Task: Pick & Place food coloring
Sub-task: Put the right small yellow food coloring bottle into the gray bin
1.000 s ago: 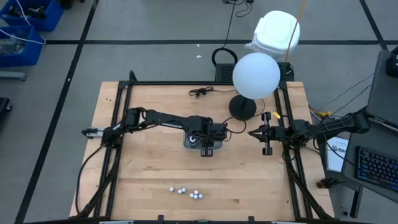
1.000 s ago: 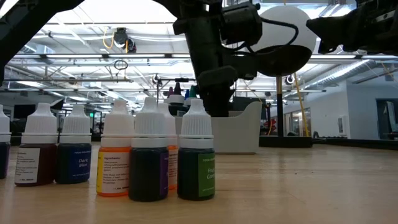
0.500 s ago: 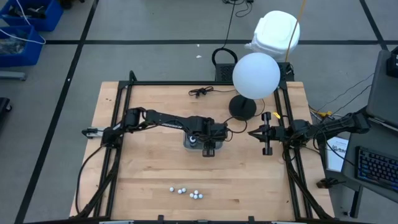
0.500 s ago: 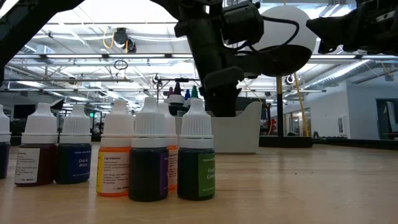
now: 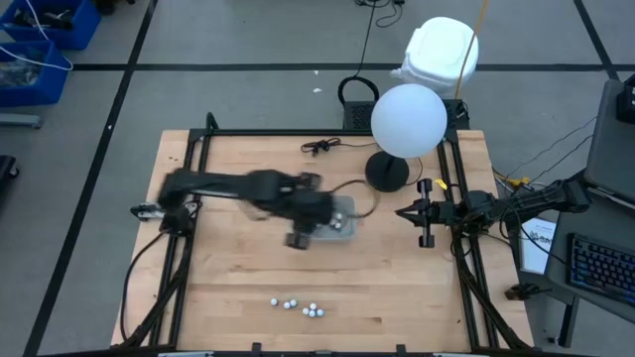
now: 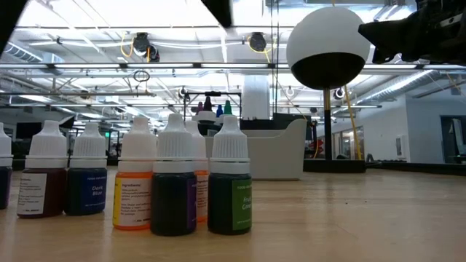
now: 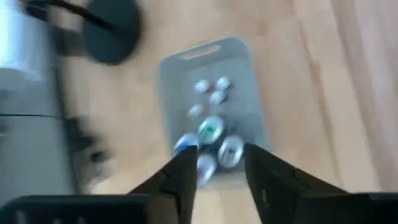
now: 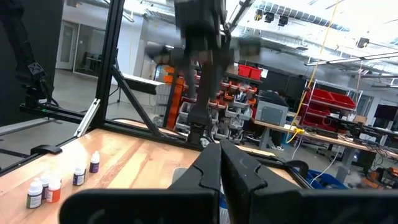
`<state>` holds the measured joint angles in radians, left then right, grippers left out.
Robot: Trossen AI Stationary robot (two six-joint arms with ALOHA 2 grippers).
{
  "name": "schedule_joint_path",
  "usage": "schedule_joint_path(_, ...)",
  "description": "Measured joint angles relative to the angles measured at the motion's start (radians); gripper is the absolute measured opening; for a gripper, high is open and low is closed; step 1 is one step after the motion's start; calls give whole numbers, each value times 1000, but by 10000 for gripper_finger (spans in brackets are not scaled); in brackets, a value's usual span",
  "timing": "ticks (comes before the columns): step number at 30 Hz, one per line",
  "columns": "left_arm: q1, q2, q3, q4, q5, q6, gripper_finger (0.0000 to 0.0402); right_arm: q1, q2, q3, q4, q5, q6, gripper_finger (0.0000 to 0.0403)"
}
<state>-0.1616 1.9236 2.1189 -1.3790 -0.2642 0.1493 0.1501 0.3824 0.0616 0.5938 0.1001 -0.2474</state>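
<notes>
Your left gripper (image 5: 301,239) has lifted off the grey tray (image 5: 343,222) at the centre of the high view and swung toward the left, blurred in motion; its jaws stand apart and empty, so a bottle was probably just released there. Several bottles (image 7: 210,130) now lie in the tray; seven more (image 5: 298,306) wait on the desk (image 5: 238,297) at lower centre, likely your next pick. Your right gripper (image 5: 426,220) rests at centre right, jaws together; a white lamp (image 5: 408,119) stands above it.
</notes>
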Motion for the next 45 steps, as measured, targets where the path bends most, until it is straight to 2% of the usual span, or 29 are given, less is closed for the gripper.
schedule_joint_path(2,-40,-99,-10,-42,-86,-31,106,0,0,0,-7,0,0,0)
schedule_joint_path(6,-72,-319,-95,-48,-99,-117,38,0,0,0,-8,0,17,0)
schedule_joint_path(8,-89,-449,-195,-33,-92,-143,11,0,0,0,-8,0,25,0)
schedule_joint_path(11,-102,-666,-415,54,-97,-180,11,0,0,0,-8,0,26,0)
schedule_joint_path(15,-83,-961,-778,331,-96,-213,7,0,0,0,-8,0,26,0)
schedule_joint_path(18,-65,-1154,-1075,667,10,-148,6,0,0,0,-7,1,26,0)
schedule_joint_path(20,-49,-1245,-1261,904,98,-43,8,0,0,0,-8,1,26,0)
schedule_joint_path(22,-25,-1302,-1416,1092,143,58,6,0,0,0,-13,2,26,0)
schedule_joint_path(24,12,-1336,-1531,1232,139,102,4,0,0,0,-21,2,26,0)
schedule_joint_path(27,75,-1381,-1651,1336,138,105,6,0,1,0,-47,2,26,0)
schedule_joint_path(31,154,-1451,-1760,1347,220,72,3,0,9,0,-59,3,26,0)
schedule_joint_path(35,188,-1536,-1852,1518,417,23,3,0,11,0,-60,3,21,0)
schedule_joint_path(36,187,-1554,-1876,1541,441,25,3,0,11,0,-59,3,19,0)
schedule_joint_path(41,213,-1584,-1989,1561,341,21,2,0,20,0,-68,3,24,0)
schedule_joint_path(45,248,-1586,-2005,1565,426,-1,2,0,41,0,-75,3,26,0)
